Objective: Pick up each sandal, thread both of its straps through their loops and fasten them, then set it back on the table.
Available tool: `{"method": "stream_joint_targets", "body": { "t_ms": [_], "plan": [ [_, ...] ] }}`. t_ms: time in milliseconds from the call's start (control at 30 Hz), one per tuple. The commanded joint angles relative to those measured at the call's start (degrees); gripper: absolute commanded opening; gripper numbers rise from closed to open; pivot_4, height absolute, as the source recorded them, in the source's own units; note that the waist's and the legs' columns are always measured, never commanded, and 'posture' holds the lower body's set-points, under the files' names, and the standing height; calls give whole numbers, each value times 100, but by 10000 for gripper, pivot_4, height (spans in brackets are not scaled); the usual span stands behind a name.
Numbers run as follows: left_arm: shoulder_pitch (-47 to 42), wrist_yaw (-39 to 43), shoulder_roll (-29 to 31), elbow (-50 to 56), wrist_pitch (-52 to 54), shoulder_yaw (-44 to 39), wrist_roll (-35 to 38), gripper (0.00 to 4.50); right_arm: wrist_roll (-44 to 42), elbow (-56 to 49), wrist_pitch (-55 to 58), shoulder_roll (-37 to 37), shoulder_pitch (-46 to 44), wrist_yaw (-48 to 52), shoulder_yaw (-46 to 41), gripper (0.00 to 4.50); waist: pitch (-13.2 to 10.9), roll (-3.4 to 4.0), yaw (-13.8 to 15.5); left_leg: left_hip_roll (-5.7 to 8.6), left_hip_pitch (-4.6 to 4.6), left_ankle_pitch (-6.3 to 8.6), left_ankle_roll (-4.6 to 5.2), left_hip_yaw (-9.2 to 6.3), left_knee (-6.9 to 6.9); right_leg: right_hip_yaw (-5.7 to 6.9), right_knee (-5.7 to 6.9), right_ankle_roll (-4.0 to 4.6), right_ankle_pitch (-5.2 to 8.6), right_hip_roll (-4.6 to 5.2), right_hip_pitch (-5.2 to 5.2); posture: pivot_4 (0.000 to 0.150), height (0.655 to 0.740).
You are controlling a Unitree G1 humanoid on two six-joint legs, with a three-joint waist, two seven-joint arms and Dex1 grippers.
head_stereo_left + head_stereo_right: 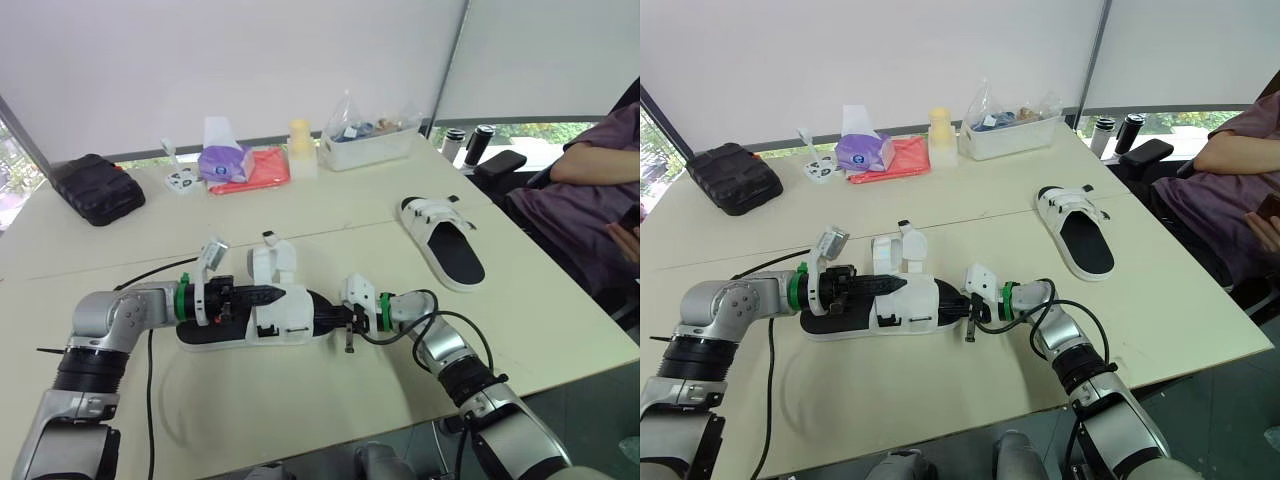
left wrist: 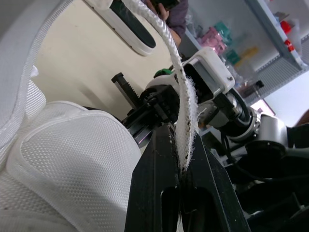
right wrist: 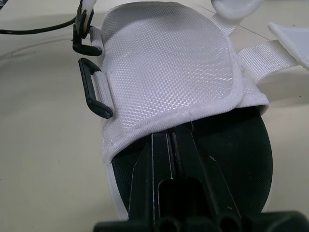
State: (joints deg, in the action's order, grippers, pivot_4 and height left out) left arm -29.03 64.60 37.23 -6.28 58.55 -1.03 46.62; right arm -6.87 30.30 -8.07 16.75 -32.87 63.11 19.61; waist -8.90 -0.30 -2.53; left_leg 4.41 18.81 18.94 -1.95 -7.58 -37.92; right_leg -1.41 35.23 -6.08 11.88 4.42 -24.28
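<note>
The white mesh sandal with black footbed (image 1: 270, 325) lies near the front edge of the cream counter (image 1: 300, 420), the left claw (image 1: 275, 295) pinching its white woven strap (image 2: 186, 96) and the right claw (image 1: 335, 320), seemingly closed, wedged under the mesh upper (image 3: 169, 67); a sideways tug could slip the thin strap free.

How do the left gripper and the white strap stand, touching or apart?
Touching: left wrist view shows the left gripper shut on the strap.

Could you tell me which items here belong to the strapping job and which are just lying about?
Job: near sandal, its strap in the left pincer, right pincer, far sandal.
Lying about: black pouch, tissue pack, red cloth, yellow bottle, clear tub.
</note>
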Motion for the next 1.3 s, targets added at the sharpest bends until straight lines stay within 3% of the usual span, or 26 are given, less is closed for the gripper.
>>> {"method": "stream_joint_targets", "body": {
  "t_ms": [33,767,1067,1300],
  "plan": [
    [57,68,-3,177,-228,44,-150,559,462,357,293,85,230,-103,223,0,0,0,1,0,0,0,0,0,0,0,0,0,0,0,0,1500,7400],
    [-278,1240,226,-157,-1599,637,-1201,559,437,369,335,61,213,-97,207,0,0,0,3,-1,2,0,1,0,2,0,-2,0,0,-1,0,1500,7400],
    [-542,755,-148,-150,-744,-79,-437,559,450,400,324,68,223,-81,212,0,-2,-2,-3,-1,3,0,1,-2,2,2,-3,-1,1,-1,-1,1500,7400],
    [-469,766,-52,-241,-755,-114,-547,559,470,459,301,52,191,-72,228,0,-2,-2,-1,-1,2,0,0,-1,2,1,-3,-1,0,-1,-2,1500,7400]
  ]
}}
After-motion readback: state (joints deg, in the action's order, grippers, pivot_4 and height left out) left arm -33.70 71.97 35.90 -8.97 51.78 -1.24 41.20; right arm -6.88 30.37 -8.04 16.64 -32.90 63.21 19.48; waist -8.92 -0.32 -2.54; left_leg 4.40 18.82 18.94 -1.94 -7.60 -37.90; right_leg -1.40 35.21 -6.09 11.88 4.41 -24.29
